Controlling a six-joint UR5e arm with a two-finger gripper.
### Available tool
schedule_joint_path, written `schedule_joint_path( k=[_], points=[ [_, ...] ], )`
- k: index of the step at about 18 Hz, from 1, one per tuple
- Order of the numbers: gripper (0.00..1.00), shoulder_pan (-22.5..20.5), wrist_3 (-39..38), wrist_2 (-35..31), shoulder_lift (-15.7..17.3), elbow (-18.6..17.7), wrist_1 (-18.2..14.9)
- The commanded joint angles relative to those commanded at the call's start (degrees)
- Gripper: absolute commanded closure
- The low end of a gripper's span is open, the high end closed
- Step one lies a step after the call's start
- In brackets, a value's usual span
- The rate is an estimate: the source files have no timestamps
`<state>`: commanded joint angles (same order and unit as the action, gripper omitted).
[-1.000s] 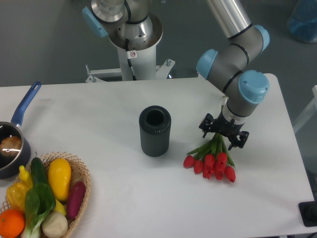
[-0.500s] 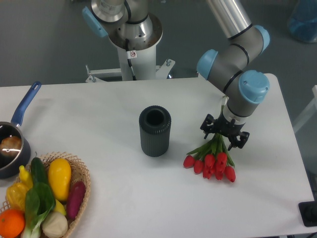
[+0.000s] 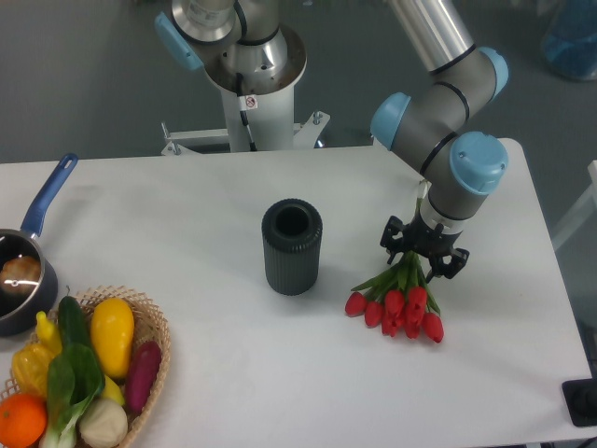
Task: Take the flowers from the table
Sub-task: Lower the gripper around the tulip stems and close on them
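Flowers (image 3: 399, 303) lie on the table (image 3: 187, 215), right of the cylinder (image 3: 292, 246).

Silver-tubed arm (image 3: 431, 33) with grey joints, blue caps, black end effector (image 3: 423, 248).

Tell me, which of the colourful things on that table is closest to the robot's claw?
The bunch of red tulips. The end effector sits right at its green stems, while the wicker basket of vegetables lies far off at the opposite corner.
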<state>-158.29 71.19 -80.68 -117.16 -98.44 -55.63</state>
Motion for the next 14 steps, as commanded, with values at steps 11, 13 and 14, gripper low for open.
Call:
schedule_joint_path(
  k=[11, 13, 14],
  points=[
    [0.64, 0.00, -0.44, 0.00, 0.26, 0.18, -0.09],
    [0.64, 0.00, -0.35, 0.09, 0.26, 0.26, -0.09],
    [0.64, -0.09, -0.35, 0.09, 0.26, 0.35, -0.17]
  ],
)
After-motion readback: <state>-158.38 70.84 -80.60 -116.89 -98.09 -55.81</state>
